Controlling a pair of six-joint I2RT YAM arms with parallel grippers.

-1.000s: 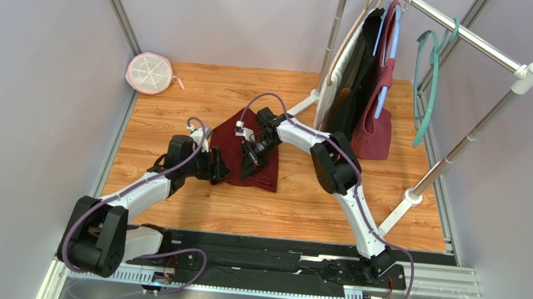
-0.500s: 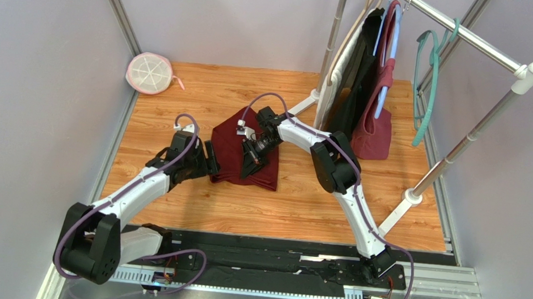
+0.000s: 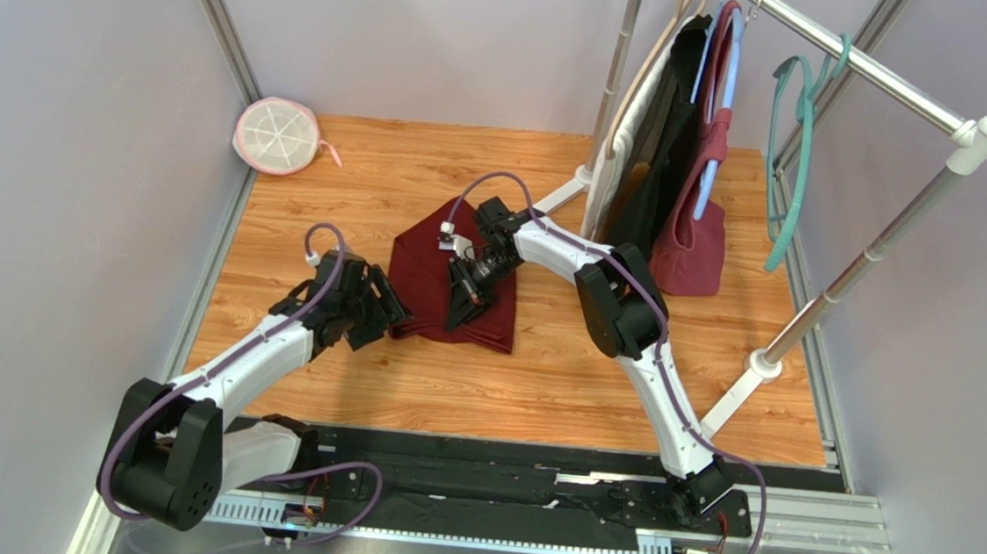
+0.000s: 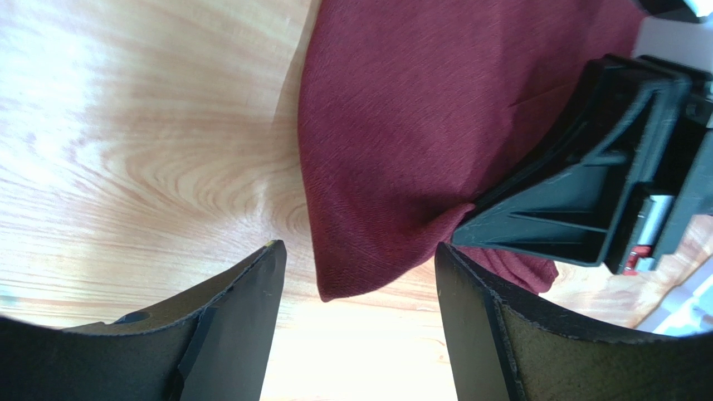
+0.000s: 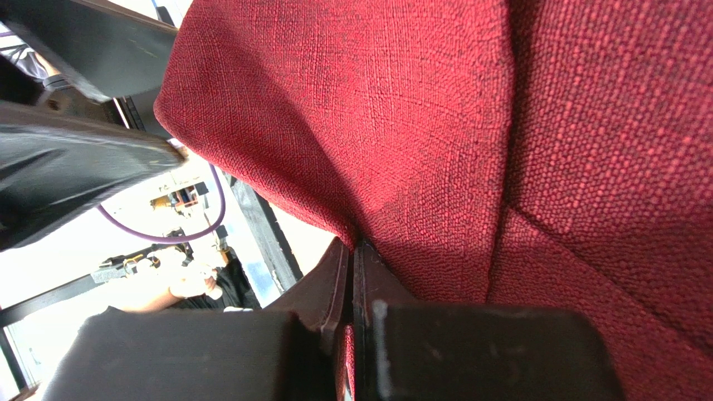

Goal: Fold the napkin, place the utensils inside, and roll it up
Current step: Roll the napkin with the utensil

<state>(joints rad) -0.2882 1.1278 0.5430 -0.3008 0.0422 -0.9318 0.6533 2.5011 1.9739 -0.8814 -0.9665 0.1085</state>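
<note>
The napkin (image 3: 422, 278) lies on the wooden table (image 3: 557, 375). The right gripper (image 3: 463, 308) pinches a fold of it. The left gripper (image 3: 381, 316) stands spread just beside its left edge, not touching.

This was a robotics lab test cell, not a lived-in room. Plain grey panels (image 3: 58, 164) on aluminium posts (image 3: 219, 20) walled in a wood-grain tabletop (image 3: 556, 388). Two cabled robot arms, the left arm (image 3: 254, 357) and the right arm (image 3: 645, 355), were bolted to a black rail (image 3: 509, 483) along its near edge. Household props were staged: a clothes rack (image 3: 873, 67) with a burgundy bag (image 3: 689, 246) along the right edge, a round mesh pouch (image 3: 279, 135) in the far left corner, and a maroon napkin (image 3: 422, 285) mid-tabletop.
</note>
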